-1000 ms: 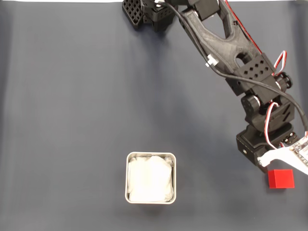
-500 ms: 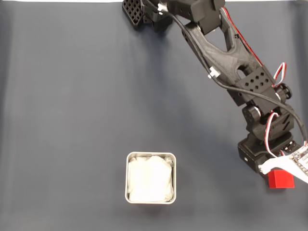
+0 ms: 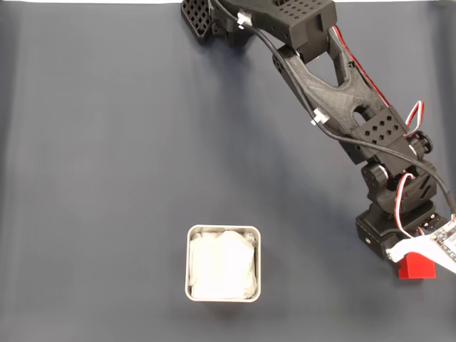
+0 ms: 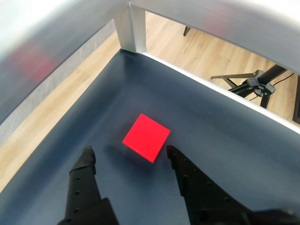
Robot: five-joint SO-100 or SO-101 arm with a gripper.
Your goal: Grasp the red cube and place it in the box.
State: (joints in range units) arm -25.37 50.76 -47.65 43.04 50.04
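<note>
The red cube (image 3: 417,267) lies flat on the dark mat at the lower right of the fixed view, its top edge covered by the wrist of my arm (image 3: 335,85). In the wrist view the red cube (image 4: 146,137) sits just ahead of my gripper (image 4: 129,152), which is open. Its black fingertips (image 4: 87,154) reach level with the cube's near corner without touching it. The box (image 3: 188,265), a square tin lined with crumpled white paper, stands well to the left of the cube, at the bottom centre.
The cube is close to the mat's corner. Beyond it run the table's edge and an aluminium frame post (image 4: 131,28). A black tripod (image 4: 248,84) stands on the wood floor. The arm's base (image 3: 214,21) is at the top centre.
The arm has stretched further toward the cube and lowered. Its wrist now overlaps the cube's top edge in the fixed view. The cube and box have not moved.
</note>
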